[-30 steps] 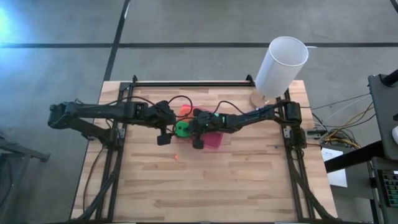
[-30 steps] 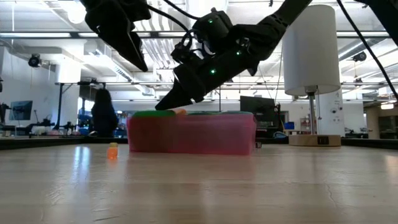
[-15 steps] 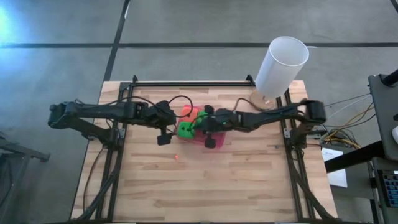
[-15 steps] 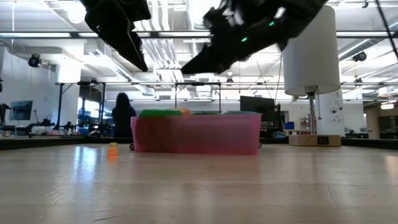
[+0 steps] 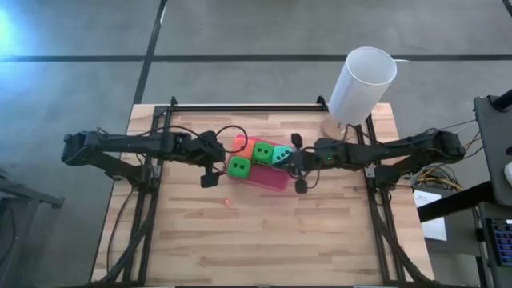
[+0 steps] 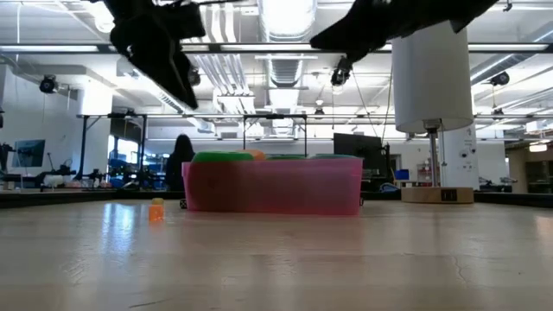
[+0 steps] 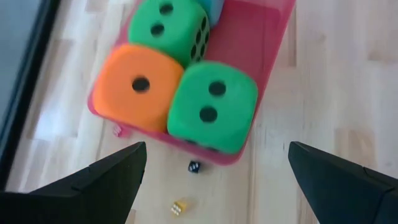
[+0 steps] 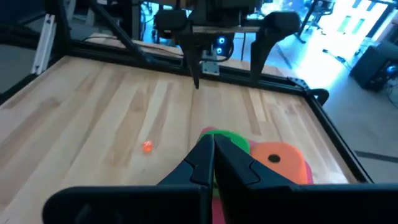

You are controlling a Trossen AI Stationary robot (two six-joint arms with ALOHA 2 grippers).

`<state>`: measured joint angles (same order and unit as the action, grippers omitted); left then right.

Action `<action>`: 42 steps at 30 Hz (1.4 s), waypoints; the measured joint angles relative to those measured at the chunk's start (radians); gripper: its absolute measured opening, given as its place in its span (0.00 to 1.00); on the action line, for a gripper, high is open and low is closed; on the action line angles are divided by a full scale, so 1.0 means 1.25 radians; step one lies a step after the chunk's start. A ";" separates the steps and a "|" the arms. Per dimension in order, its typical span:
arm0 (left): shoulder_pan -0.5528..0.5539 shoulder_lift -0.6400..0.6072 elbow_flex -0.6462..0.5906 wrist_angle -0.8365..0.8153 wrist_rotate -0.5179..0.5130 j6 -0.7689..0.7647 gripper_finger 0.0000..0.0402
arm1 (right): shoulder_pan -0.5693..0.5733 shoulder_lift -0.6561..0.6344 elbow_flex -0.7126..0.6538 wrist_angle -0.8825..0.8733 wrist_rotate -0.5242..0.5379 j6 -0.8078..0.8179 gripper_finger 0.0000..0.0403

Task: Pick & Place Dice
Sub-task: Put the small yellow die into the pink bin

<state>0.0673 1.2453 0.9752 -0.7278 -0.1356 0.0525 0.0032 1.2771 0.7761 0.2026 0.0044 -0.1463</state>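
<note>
The front half of the wooden table (image 5: 264, 240) is left open from edge to edge; only a tiny orange cube (image 6: 155, 210) is seen there, well apart from everything else. Two more tiny cubes, one black (image 7: 194, 167) and one yellow (image 7: 179, 206), are seen just beside the left end of the pink tray (image 7: 273, 37).

All four dice are packed into that tray, touching one another: the orange die (image 7: 140, 87) and a green die (image 7: 211, 106) nearest the left arm, a second green die (image 7: 171, 28) to the right of the orange one, and the teal die (image 5: 281, 154) towards the right end. Their tops are raised above the tray's rim.

The left gripper (image 5: 210, 168) is held above the table just beside the tray's left end, with its fingers spread wide and nothing held. The right gripper (image 5: 300, 172) is held high above the tray's right end, pressed together and empty.

A tall white cylinder (image 5: 362, 86) is stood at the far right corner.
</note>
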 joint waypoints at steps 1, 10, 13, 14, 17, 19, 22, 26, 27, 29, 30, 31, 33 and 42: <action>0.000 0.000 -0.012 0.001 0.000 -0.001 0.98 | 0.004 -0.012 0.000 -0.013 0.000 -0.001 0.02; 0.036 0.000 -0.125 0.004 0.001 -0.110 0.99 | 0.018 -0.092 0.001 -0.123 -0.003 0.000 0.02; 0.067 0.000 -0.162 0.024 0.002 -0.136 0.98 | 0.019 -0.106 0.001 -0.118 -0.004 0.007 0.02; 0.076 0.000 -0.173 0.035 0.003 -0.146 0.98 | 0.019 -0.106 0.001 -0.117 -0.004 0.010 0.02; 0.095 0.000 -0.203 0.064 0.003 -0.154 0.97 | 0.019 -0.106 0.001 -0.118 -0.003 0.009 0.02; 0.098 0.000 -0.218 0.081 0.004 -0.150 0.97 | 0.019 -0.104 0.001 -0.116 -0.004 0.009 0.02; 0.099 0.000 -0.232 0.090 0.004 -0.151 0.97 | 0.019 -0.104 0.001 -0.118 -0.004 0.009 0.02; 0.100 0.003 -0.236 0.096 0.004 -0.189 0.97 | 0.019 -0.104 0.001 -0.118 -0.004 0.009 0.02; 0.100 0.006 -0.236 0.102 0.004 -0.196 0.97 | 0.019 -0.104 0.001 -0.118 -0.004 0.007 0.02; 0.102 0.013 -0.236 0.107 0.000 -0.209 0.96 | 0.019 -0.104 0.001 -0.118 -0.004 0.007 0.02; 0.104 0.019 -0.236 0.115 -0.003 -0.215 0.96 | 0.018 -0.104 0.001 -0.118 -0.004 0.007 0.02; 0.108 0.027 -0.236 0.121 -0.004 -0.222 0.96 | 0.018 -0.104 0.001 -0.118 -0.004 0.007 0.02; 0.115 0.046 -0.236 0.122 -0.006 -0.231 0.95 | 0.018 -0.105 0.001 -0.118 -0.003 0.007 0.02; 0.118 0.085 -0.234 0.154 -0.006 -0.231 0.95 | 0.018 -0.117 0.003 -0.151 0.045 0.028 0.02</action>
<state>0.2150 1.3521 0.6823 -0.5352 -0.1428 -0.2363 0.0261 1.1305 0.7804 0.0132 0.0605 -0.1115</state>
